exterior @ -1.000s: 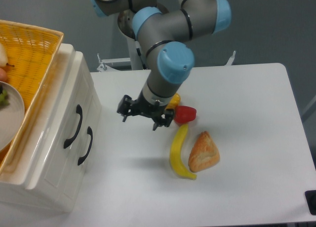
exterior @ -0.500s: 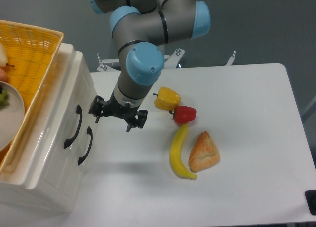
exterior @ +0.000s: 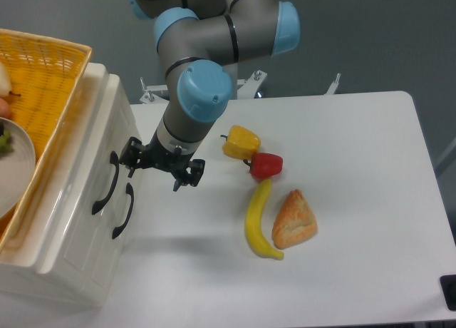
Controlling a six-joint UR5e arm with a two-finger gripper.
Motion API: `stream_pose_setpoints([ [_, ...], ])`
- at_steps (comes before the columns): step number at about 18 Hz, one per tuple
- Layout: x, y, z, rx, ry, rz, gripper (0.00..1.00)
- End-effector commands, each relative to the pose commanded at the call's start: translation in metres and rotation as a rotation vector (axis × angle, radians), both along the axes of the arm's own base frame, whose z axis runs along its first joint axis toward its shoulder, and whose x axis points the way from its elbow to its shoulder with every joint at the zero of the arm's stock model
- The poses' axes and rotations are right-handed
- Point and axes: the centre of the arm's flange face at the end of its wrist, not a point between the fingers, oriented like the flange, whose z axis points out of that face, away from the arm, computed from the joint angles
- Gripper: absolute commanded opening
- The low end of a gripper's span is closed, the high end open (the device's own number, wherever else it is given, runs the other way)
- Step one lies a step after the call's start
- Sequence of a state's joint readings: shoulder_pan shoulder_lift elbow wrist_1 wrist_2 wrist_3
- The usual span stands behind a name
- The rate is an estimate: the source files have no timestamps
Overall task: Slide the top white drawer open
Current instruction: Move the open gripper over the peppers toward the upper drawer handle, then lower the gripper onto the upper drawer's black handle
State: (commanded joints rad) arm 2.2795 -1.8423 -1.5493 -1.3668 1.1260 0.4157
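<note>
Two drawers sit in the white cabinet at the worktop's left edge. We want the top white drawer [exterior: 100, 175], shut now. Our tool [exterior: 159, 165] hangs with its fingers spread, holding nothing, just beside that drawer's black handle [exterior: 105, 183], ready to catch it. Bare worktop [exterior: 356, 142] in front leaves room to slide out.

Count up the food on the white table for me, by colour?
Yellow: 2, the pepper and the banana
Red: 1, the small pepper
Golden brown: 1, the pastry
Total: 4
</note>
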Motion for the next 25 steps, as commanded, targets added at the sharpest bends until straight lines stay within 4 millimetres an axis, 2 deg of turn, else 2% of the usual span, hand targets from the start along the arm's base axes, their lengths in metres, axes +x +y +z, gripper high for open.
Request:
stream_pose_setpoints([
  [13,0.014,0.01,0.003,0.01,0.001,-0.026,0.93],
  [18,0.014,0.011,0.002,0.008,0.001,-0.028,0.86],
  [25,0.021,0.014,0.001,0.005,-0.001,-0.036,0.85],
])
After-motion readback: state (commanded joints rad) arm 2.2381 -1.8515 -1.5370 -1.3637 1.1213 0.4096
